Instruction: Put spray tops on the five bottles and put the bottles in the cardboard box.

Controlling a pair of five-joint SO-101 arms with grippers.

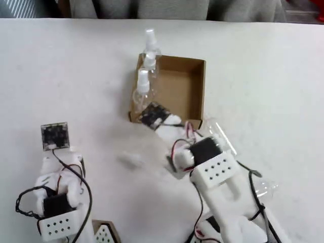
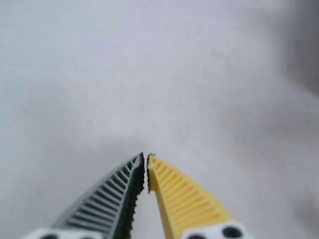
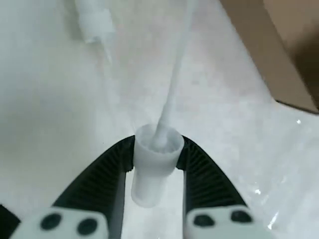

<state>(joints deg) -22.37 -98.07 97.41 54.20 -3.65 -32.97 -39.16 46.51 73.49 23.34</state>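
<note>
My right gripper (image 3: 155,145) is shut on a white spray top (image 3: 151,174), whose thin dip tube (image 3: 174,84) points away from the wrist. It is held just off the near corner of the cardboard box (image 1: 195,91). Clear bottles with spray tops (image 1: 144,83) stand along the box's left wall. A second loose spray top (image 3: 92,22) lies on the table beyond the held one. An uncapped clear bottle (image 1: 218,132) lies beside the right arm, and another (image 1: 264,187) lies farther right. My left gripper (image 2: 146,160) is shut and empty over bare table at the front left.
The white table (image 1: 76,76) is bare to the left of the box. A small cardboard piece (image 1: 104,233) sits at the front edge by the left arm's base. The box's wall (image 3: 269,45) stands close to the held top.
</note>
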